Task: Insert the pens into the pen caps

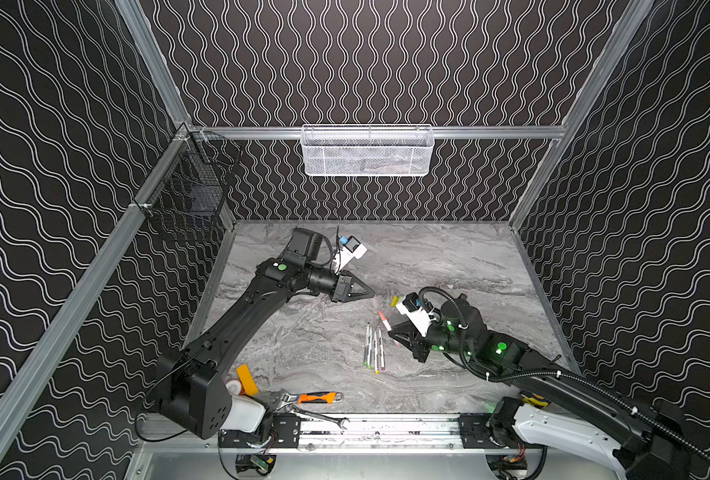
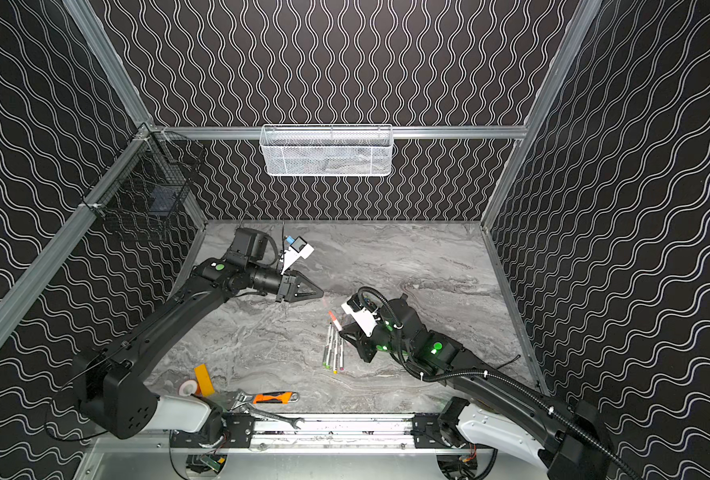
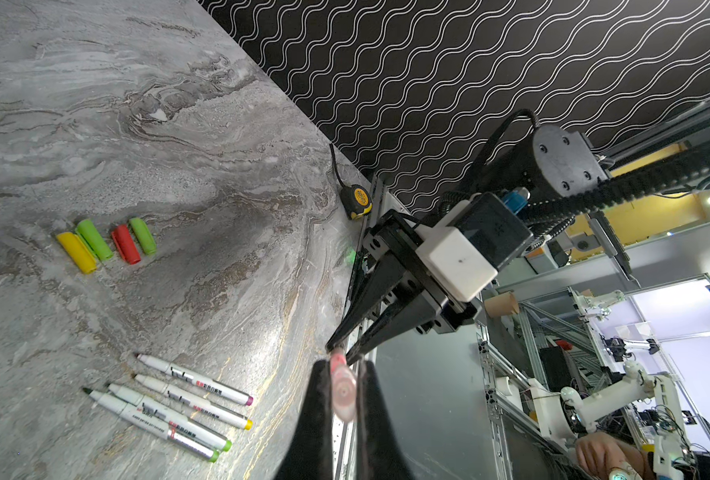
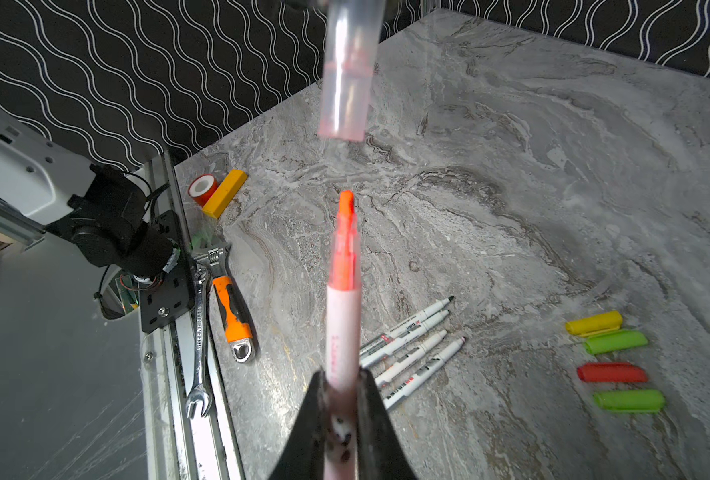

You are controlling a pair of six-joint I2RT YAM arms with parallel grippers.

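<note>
Right gripper [image 4: 342,376]: clamped on the pink barrel of an orange-tipped highlighter [image 4: 343,266], which is held off the table.
Left gripper [image 3: 343,366]: pinched on a translucent cap [image 3: 343,392]; a gap is left between its mouth and the tip.
Pens [image 4: 411,345]: four, laid side by side on the marble table [image 4: 511,166].
Pen caps [image 3: 125,245]: a row of four is shown in both wrist views; in a top view only the yellow cap [image 1: 394,300] is seen.

Top views high, looking down (near-identical), wrist views close
</note>
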